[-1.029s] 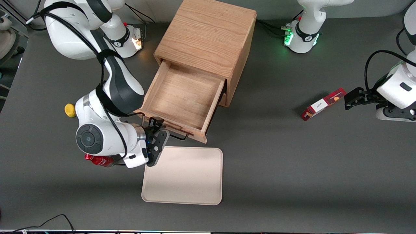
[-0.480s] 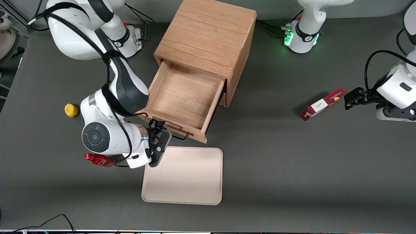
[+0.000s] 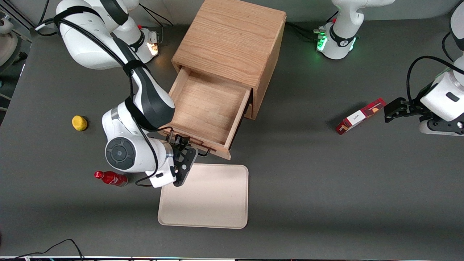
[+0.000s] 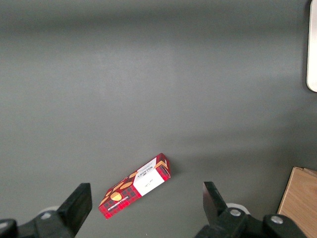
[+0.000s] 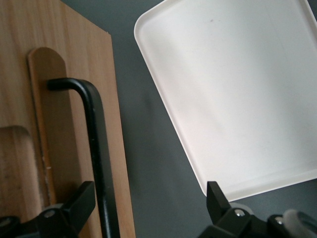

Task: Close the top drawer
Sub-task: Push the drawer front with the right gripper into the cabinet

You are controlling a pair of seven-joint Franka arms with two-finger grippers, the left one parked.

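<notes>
Nearest the front camera, a cream tray (image 3: 203, 196) lies flat on the dark grey tabletop (image 3: 326, 181). Toward the working arm's end of the tabletop, a red bottle (image 3: 110, 178) lies on its side, and a small yellow fruit-like object (image 3: 79, 123) sits a little farther from the camera.

Above the tray's far corner at the working arm's end, the end effector (image 3: 184, 158) hangs in front of the top drawer (image 3: 204, 108). In the right wrist view its fingers (image 5: 75, 206) are spread wide, one by the drawer front and the other over the tray (image 5: 233, 89), closed on nothing. The drawer's black wire handle (image 5: 96, 148) runs between them, close to the finger at the drawer front; whether it touches that finger cannot be told.

The top drawer stands pulled well out of the light oak cabinet (image 3: 232, 40), its shallow wooden interior bare. Its front (image 5: 64, 124) faces the tray, with a strip of tabletop between them.

Toward the parked arm's end, a red patterned carton (image 3: 360, 116) lies flat, well apart from the cabinet.
</notes>
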